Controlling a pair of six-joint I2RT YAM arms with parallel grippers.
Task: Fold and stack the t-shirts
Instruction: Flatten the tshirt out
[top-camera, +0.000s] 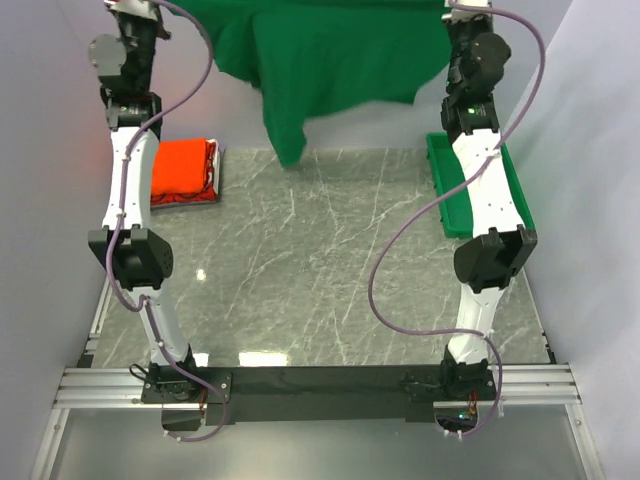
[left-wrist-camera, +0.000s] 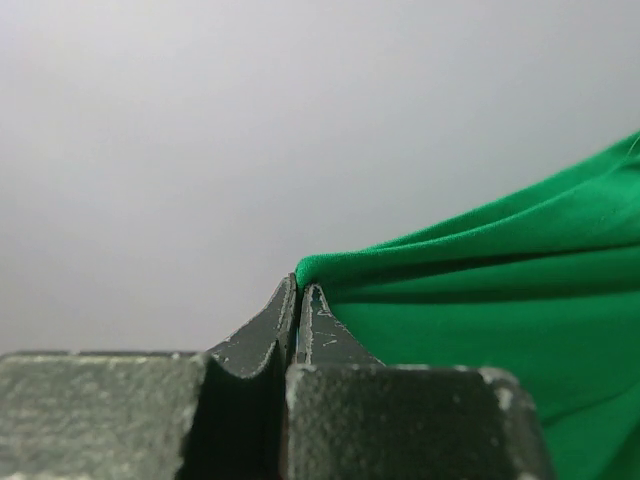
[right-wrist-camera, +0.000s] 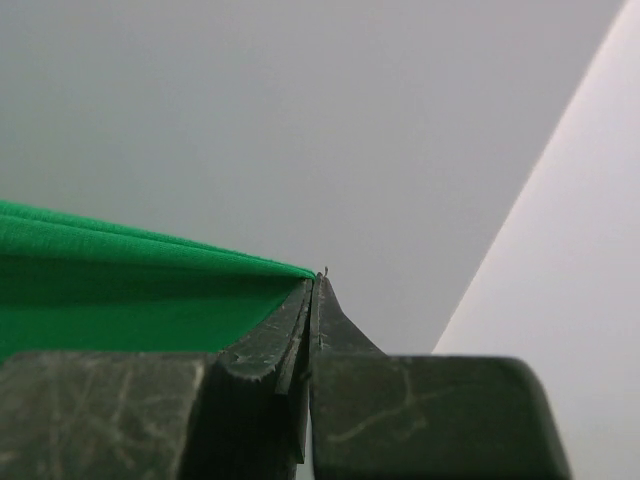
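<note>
Table (top-camera: 300, 260): marble top, arm bases at the near edge. At the far left, the folded orange-red t-shirts (top-camera: 183, 170) sit in a stack beside the left arm. On the right, the green tray (top-camera: 445, 200) lies partly under the right arm, long axis near-to-far. At the far edge, the green t-shirt (top-camera: 320, 60) is held up off the table, long axis left-right, spanning the two arms. It hangs down, with one lobe drooping low near centre-left; contact with the table can't be told. Left gripper (left-wrist-camera: 298, 300): jaws clamped on a bunched edge of the green t-shirt. Right gripper (right-wrist-camera: 313, 300): jaws pinched on the opposite edge, cloth running off to its left.
</note>
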